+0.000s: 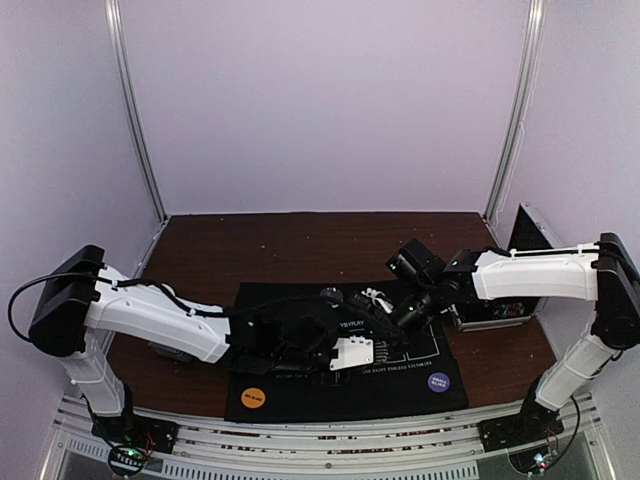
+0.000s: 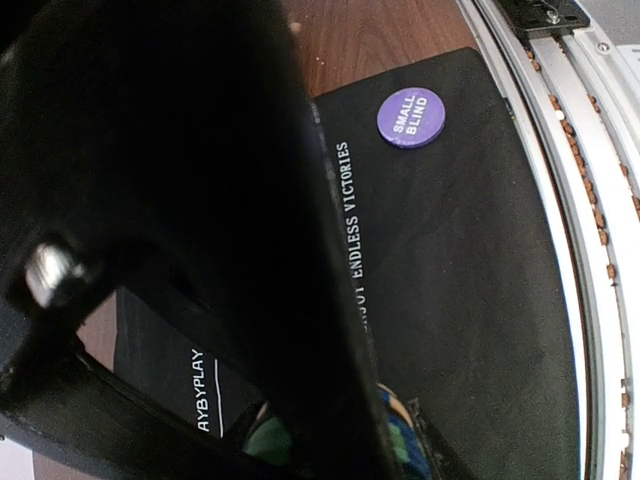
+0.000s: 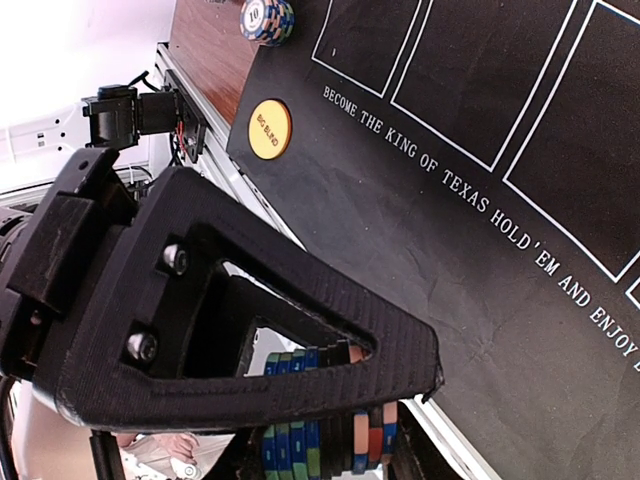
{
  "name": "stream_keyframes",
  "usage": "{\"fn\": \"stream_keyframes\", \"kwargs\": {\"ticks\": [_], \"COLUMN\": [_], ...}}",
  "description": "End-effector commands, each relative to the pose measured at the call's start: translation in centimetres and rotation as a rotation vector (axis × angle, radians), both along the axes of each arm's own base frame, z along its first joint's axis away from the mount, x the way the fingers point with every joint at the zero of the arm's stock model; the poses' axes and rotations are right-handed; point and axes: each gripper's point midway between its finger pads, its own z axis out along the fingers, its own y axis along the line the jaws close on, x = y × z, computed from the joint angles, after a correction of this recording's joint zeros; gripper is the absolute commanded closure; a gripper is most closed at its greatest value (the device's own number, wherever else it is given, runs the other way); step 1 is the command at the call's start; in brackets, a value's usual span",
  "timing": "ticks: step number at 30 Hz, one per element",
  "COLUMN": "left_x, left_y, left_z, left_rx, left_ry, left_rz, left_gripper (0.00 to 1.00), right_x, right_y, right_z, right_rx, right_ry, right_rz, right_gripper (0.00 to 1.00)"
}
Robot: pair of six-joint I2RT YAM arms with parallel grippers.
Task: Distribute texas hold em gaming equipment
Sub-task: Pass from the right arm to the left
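The black mat [image 1: 300,400] lies in front of both arms. My left gripper [image 1: 352,352] is low over its middle, and in the left wrist view its fingers [image 2: 330,300] are shut on a blue-green striped chip stack [image 2: 398,425], mostly hidden by them. My right gripper [image 1: 410,312] hovers over the mat's right part, shut on a taller striped chip stack [image 3: 300,440]. The orange big blind disc [image 1: 253,397] sits at the mat's near left and the purple small blind disc [image 1: 438,381] at its near right. Another chip stack [image 3: 267,18] stands by the mat's edge.
The silver metal case [image 1: 495,315] stands at the right of the mat, under the right forearm. White card outlines [image 3: 470,80] and lettering mark the mat. An aluminium rail [image 1: 330,440] runs along the table's near edge. Brown tabletop [image 1: 300,250] stretches behind the mat.
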Motion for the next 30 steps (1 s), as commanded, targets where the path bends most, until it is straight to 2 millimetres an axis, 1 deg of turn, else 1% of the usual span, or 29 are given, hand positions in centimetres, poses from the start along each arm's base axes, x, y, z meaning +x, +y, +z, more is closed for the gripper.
{"fn": "stream_keyframes", "kwargs": {"ticks": [1,2,3,4,5,10,11,13,14,15,16,18,20,21,26,27,30], "left_x": [0.9,0.7,0.6,0.6,0.6,0.7,0.6,0.6,0.6,0.9,1.1,1.4,1.6,1.6,1.5,1.3,1.2], "left_y": [-2.3,-2.4,-2.6,-2.6,-2.6,-2.1,-2.0,-1.8,-1.7,-1.2,-1.0,-0.7,-0.4,-0.3,-0.3,-0.3,-0.4], "left_z": [3.4,3.6,3.7,3.7,3.8,3.1,2.9,2.6,2.4,2.0,1.9,2.0,2.1,2.2,2.0,2.0,1.7], "left_rx": [-0.135,-0.144,-0.152,-0.155,-0.158,-0.135,-0.126,-0.109,-0.101,-0.081,-0.072,-0.069,-0.071,-0.073,-0.071,-0.067,-0.059], "left_ry": [-0.002,0.011,0.021,0.028,0.031,0.031,0.034,0.033,0.032,0.031,0.034,0.036,0.042,0.041,0.057,0.064,0.072], "left_rz": [0.026,0.022,0.023,0.024,0.027,0.037,0.031,0.031,0.033,0.046,0.049,0.058,0.061,0.06,0.046,0.041,0.034], "left_gripper": [0.75,0.63,0.53,0.48,0.47,0.47,0.49,0.59,0.62,0.54,0.52,0.48,0.47,0.49,0.65,0.7,0.98], "right_x": [0.3,0.3,0.5,0.5,0.6,0.7,0.7,0.7,0.7,0.8,0.9,0.9,0.9,0.9,1.0,1.0,1.0], "right_y": [1.3,1.4,1.4,1.5,1.5,1.5,1.5,1.4,1.5,1.6,1.6,1.5,1.5,1.5,1.6,1.6,1.7], "right_z": [1.6,1.5,1.5,1.6,1.6,1.6,1.6,1.5,1.6,1.8,1.8,1.8,1.8,1.8,1.8,1.7,1.7], "right_rx": [0.065,0.065,0.068,0.07,0.069,0.066,0.065,0.057,0.058,0.06,0.06,0.054,0.054,0.055,0.057,0.057,0.063], "right_ry": [-0.002,0.0,-0.004,-0.005,-0.003,-0.011,-0.012,-0.014,-0.016,-0.018,-0.021,-0.021,-0.023,-0.023,-0.023,-0.022,-0.02], "right_rz": [0.013,0.009,0.006,0.005,0.004,0.003,0.006,0.009,0.009,0.009,0.011,0.012,0.009,0.009,0.008,0.008,0.008], "right_gripper": [1.0,1.0,1.0,1.0,1.0,1.0,1.0,1.0,1.0,1.0,1.0,1.0,1.0,1.0,1.0,1.0,1.0]}}
